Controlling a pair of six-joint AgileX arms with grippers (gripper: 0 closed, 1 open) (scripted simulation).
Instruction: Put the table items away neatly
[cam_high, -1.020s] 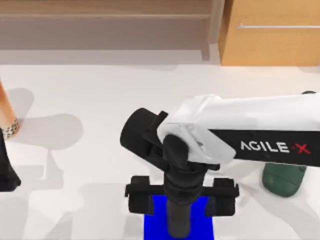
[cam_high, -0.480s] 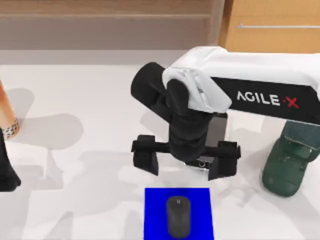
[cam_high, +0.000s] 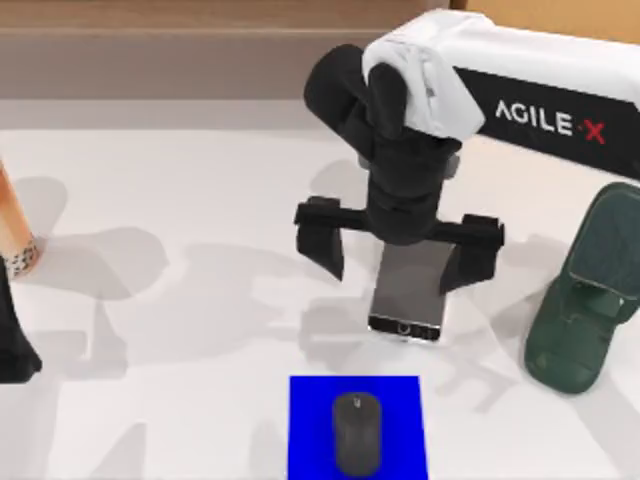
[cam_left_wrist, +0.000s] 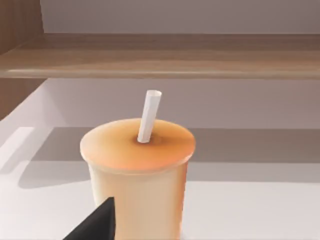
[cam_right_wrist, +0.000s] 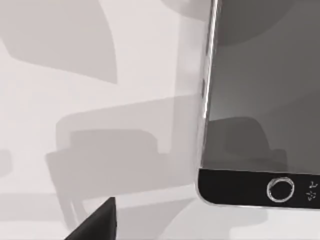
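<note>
Under right hand (cam_high: 398, 262), smartphone (cam_high: 408, 298) half-hidden.

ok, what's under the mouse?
The mouse sits on a blue mat on the white table. Whatever the mat hides beneath it can't be seen.

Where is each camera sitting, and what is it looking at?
Top view: above the table, looking down at the smartphone, the mouse on a blue mat, and the open right gripper.
Left wrist view: on the left arm, facing the tan-orange cup with a straw.
Right wrist view: on the right arm, looking down at the smartphone's edge.
Shared: the smartphone is in the top and right wrist views.
</note>
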